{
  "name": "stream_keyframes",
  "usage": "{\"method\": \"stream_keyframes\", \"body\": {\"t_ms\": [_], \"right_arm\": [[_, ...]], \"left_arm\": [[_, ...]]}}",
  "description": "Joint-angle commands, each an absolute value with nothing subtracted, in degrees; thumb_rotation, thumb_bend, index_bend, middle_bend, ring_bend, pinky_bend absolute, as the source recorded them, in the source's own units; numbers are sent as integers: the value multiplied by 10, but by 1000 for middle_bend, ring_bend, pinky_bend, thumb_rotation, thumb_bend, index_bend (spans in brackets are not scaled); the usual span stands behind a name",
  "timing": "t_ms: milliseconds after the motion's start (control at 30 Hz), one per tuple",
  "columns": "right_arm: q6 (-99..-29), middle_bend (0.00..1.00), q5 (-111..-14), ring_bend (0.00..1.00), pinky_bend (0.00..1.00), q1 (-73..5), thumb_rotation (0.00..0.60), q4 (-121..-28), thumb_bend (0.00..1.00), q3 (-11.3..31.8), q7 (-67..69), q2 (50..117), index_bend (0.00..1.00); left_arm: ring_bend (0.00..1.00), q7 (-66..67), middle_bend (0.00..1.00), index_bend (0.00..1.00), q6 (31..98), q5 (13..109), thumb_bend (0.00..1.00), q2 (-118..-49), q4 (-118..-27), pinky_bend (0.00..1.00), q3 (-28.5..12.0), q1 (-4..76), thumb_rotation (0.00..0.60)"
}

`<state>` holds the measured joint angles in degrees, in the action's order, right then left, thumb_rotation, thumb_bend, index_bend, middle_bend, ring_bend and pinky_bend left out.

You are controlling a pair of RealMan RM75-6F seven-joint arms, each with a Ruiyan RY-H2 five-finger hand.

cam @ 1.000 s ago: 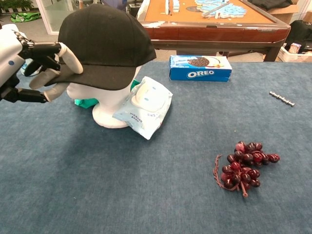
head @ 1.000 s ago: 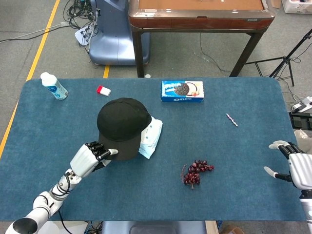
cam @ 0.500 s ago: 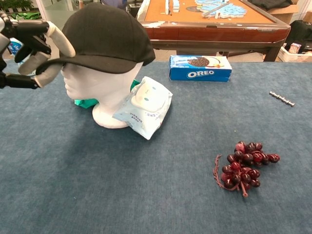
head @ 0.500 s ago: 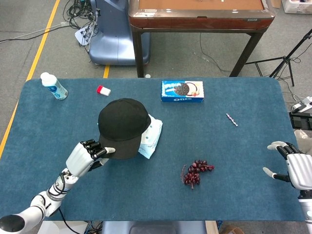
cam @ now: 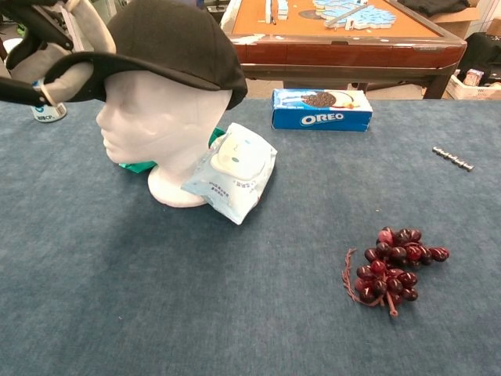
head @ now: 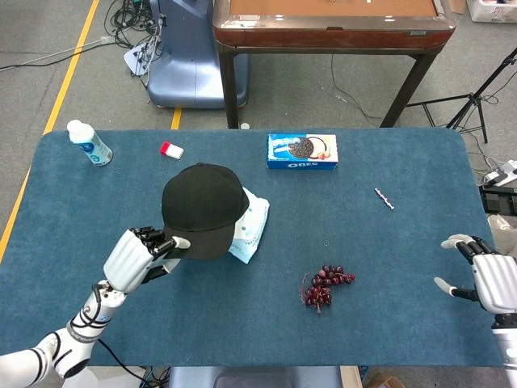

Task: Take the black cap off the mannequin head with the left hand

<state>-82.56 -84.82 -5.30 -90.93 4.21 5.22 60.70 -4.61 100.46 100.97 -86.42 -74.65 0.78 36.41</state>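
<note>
A black cap (head: 203,206) (cam: 168,41) sits on the white mannequin head (cam: 166,125) at the table's left middle, its brim lifted so the whole face shows in the chest view. My left hand (head: 136,257) (cam: 55,47) pinches the brim between thumb and fingers from the front left. The back of the cap still rests on the crown. Far off at the right table edge, my right hand (head: 483,279) hangs with fingers spread and nothing in it.
A wet-wipes pack (head: 250,226) (cam: 232,170) leans against the mannequin's base, with green cloth (cam: 135,165) behind it. An Oreo box (head: 301,151) (cam: 322,109), a bunch of dark grapes (head: 325,284) (cam: 394,269), a white bottle (head: 88,142), a small red-white item (head: 170,149) and a bead string (head: 384,198) lie around.
My left hand has raised the cap's brim step by step; the cap tilts back and the mannequin's face has come into sight. The right hand has stayed put.
</note>
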Motion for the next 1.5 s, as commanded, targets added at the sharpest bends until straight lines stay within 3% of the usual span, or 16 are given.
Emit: {"method": "stream_keyframes", "body": {"t_ms": [33,300,533,900,1500], "right_arm": [[-825,313,-848,263,484,-53,600,-909,34,42,52,607,352],[-822,313,-846,263,483,-55,600,-910,34,43,51,606,352],[-818,312,-842,263,484,-57,600,-909,34,43,48,607,352],[-810,312,-839,263,484,-60,600,-910,34,43,40,609,352],[-806,312,-837,263,484,-63,600,-911,34,43,39,608,351]], "left_arm": [[740,6,934,615,955,998,547,-810,-829,826,-2,363,600],[740,78,934,618,878,956,547,-754,-942,827,-17,358,600],[740,104,934,619,852,935,547,-732,-985,827,-36,352,600],[740,117,932,619,857,951,547,-727,-1002,827,-63,342,600],[737,153,927,618,806,913,547,-721,-1028,827,-114,358,600]]}}
